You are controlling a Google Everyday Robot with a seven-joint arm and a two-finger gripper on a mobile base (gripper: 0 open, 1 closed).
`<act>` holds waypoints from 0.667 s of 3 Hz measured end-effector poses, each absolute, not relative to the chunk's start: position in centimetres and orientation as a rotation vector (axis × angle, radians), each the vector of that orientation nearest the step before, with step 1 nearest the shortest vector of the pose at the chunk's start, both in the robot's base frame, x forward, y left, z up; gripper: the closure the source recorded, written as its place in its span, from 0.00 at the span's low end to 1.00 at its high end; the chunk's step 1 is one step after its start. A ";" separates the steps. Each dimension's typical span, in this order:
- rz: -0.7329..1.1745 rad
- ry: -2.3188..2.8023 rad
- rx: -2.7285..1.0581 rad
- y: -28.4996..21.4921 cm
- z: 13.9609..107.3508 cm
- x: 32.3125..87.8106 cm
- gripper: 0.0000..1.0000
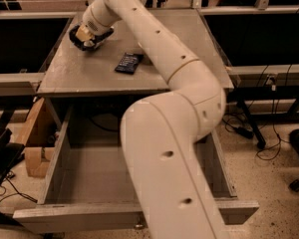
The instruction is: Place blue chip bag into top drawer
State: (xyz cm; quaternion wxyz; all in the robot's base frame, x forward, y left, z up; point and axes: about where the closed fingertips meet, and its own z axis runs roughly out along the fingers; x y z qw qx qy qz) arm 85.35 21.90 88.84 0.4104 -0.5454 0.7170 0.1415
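My gripper is at the far left corner of the grey table top, at the end of the long white arm. It holds up a dark, crumpled thing, which looks like the blue chip bag; the gripper covers most of it. The top drawer is pulled wide open under the table. Its front panel is nearest me, with a small knob below its middle. My arm hides the drawer's right half.
A small flat dark packet lies on the table to the right of the gripper. A cardboard box stands on the floor left of the drawer. Cables and a table leg are on the right.
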 end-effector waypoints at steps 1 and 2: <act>0.371 1.815 -1.365 18.6 93.5 80.9 1.00; 0.395 1.840 -1.358 15.7 97.0 74.9 1.00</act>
